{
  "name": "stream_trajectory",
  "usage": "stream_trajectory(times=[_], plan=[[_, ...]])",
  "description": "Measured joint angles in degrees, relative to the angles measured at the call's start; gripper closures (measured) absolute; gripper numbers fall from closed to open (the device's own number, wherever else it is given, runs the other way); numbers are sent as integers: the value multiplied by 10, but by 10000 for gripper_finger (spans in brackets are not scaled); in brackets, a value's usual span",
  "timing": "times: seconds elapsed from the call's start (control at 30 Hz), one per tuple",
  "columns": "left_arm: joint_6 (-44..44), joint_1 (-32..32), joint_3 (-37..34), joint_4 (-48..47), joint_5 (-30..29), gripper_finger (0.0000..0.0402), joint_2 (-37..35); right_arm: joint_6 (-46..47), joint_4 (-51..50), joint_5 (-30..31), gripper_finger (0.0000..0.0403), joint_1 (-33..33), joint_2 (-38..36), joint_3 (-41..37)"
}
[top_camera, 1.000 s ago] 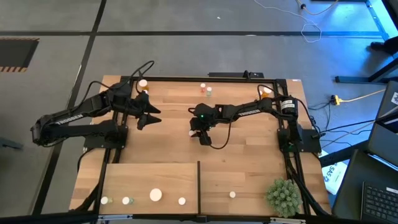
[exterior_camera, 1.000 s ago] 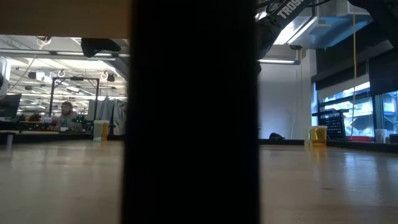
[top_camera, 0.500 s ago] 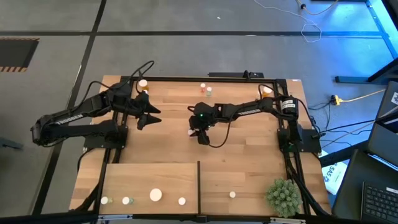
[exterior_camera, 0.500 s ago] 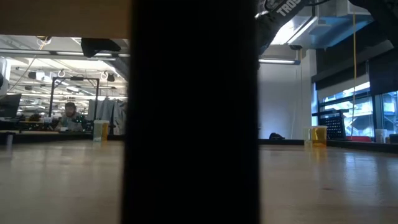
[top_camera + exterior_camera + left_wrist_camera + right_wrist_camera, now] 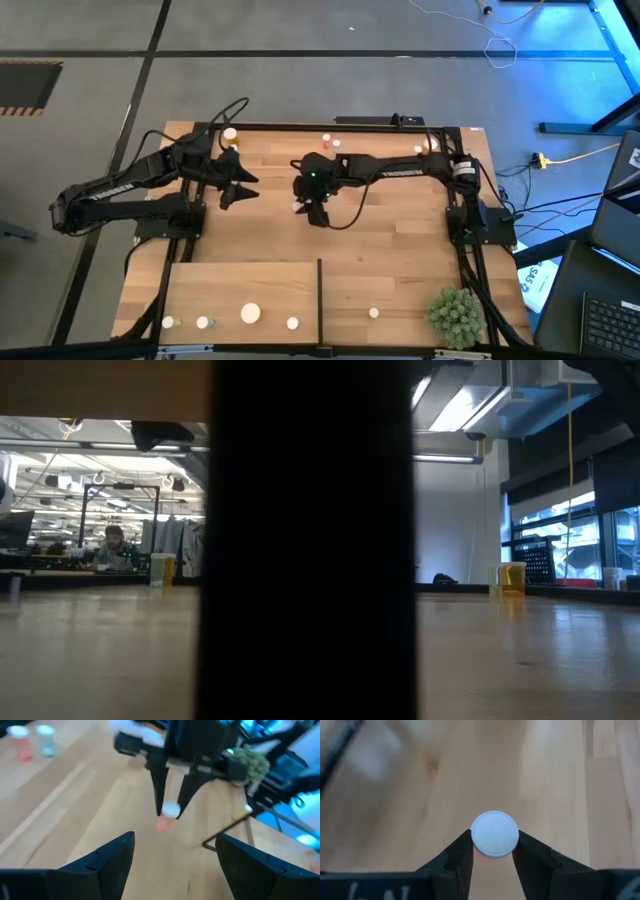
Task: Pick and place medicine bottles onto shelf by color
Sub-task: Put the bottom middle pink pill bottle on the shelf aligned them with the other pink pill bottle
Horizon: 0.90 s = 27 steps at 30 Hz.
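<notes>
I have the right gripper fingers pinching a red bottle by its cap, left gripper fingers spread idle; next, carry it to the shelf.

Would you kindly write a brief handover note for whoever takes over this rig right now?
Right pincer: shut on a red bottle by its white cap, above mid-table.
Left pincer: open, empty, near the table's far left.
Shelf: four bottles left of the divider, one on the right.
Left to do: place the held bottle; a red bottle and a greenish bottle stand at the far edge, two more bottles by the left arm, two more far right.
</notes>
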Motion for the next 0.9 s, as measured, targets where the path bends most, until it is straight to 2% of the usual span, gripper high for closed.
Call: stream_trajectory(times=[0.2, 0.33, 0.57, 0.7, 0.83, 0.9], plan=[[55, 0, 0, 0, 61, 129, 0, 21, -78, 10, 272, 13, 0, 90], [96, 0, 0, 0, 63, 129, 0, 46, -147, 49, 272, 28, 0, 148], [129, 0, 0, 0, 82, 129, 0, 87, -170, 56, 272, 68, 0, 239], [138, -6, 0, -1, 102, 129, 0, 87, -209, 101, 272, 95, 0, 276], [184, -32, 29, -24, 95, 129, 0, 84, -242, 113, 272, 116, 0, 297], [189, -45, 49, -36, 71, 129, 2, 74, -250, 113, 272, 123, 0, 303]])
